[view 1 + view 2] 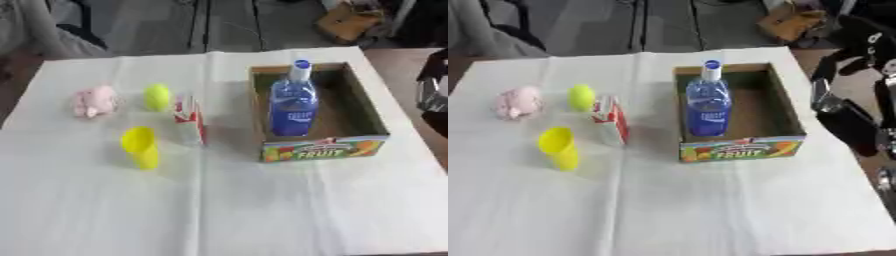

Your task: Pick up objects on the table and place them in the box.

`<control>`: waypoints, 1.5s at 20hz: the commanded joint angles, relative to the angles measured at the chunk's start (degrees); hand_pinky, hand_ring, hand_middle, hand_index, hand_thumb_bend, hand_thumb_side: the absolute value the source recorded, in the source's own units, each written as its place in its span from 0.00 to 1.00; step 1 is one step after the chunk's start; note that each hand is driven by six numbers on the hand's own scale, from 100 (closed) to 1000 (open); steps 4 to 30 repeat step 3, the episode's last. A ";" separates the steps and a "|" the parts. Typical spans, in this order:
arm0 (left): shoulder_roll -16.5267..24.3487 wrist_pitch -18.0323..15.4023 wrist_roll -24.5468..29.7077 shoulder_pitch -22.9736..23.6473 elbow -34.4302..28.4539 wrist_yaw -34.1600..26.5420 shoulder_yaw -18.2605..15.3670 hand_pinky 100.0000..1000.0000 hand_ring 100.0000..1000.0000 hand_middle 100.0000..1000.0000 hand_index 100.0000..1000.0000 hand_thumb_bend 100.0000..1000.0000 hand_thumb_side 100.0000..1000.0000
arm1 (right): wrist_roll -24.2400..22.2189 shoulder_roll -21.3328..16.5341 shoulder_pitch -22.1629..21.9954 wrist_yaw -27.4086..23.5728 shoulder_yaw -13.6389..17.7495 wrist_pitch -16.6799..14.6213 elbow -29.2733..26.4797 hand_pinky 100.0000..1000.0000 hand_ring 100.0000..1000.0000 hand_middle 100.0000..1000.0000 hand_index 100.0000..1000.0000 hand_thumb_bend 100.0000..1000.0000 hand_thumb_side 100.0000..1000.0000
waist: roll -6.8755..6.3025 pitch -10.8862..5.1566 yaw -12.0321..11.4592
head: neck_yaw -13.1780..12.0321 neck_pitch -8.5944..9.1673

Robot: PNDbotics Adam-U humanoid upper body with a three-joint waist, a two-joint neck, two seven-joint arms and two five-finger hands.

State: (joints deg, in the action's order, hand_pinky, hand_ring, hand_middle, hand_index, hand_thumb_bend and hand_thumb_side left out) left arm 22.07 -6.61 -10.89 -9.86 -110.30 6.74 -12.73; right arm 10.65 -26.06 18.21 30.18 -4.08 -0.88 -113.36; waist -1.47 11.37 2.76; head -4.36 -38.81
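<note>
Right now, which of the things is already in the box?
Only the blue bottle, standing upright in the box. The yellow cup, yellow-green ball, carton and pink toy remain outside.

A white sheet point(262, 210) covers the worktop; beyond it lie grey floor point(149, 25) and a brown cardboard box point(348, 21).

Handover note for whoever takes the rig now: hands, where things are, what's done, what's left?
Hands: the right arm shows at the table's right edge beside the box; its hand is open. The left hand is not in view.
Done: the blue bottle stands upright in the fruit box.
Left, all on the white table cover to the box's left: the red-and-white carton, the yellow cup, the yellow-green ball and the pink soft item.
</note>
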 commanded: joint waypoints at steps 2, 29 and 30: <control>0.40 0.13 0.52 -0.09 -1.45 0.54 -0.68 0.60 0.65 0.74 0.86 0.57 0.70 | 0.25 -1.14 0.68 0.09 0.62 0.16 -1.23 0.50 0.61 0.72 0.91 0.00 0.24 | 0.15 -0.59 -0.30 | -0.36 -0.53; 0.33 0.19 0.54 -0.09 -1.43 0.57 -0.70 0.60 0.65 0.74 0.86 0.57 0.70 | 0.27 -1.13 0.66 0.10 0.66 0.20 -1.23 0.50 0.61 0.72 0.91 0.00 0.25 | 0.17 -0.57 -0.32 | -0.34 -0.62; 0.33 0.19 0.54 -0.09 -1.43 0.57 -0.70 0.60 0.65 0.74 0.86 0.57 0.70 | 0.27 -1.13 0.66 0.10 0.66 0.20 -1.23 0.50 0.61 0.72 0.91 0.00 0.25 | 0.17 -0.57 -0.32 | -0.34 -0.62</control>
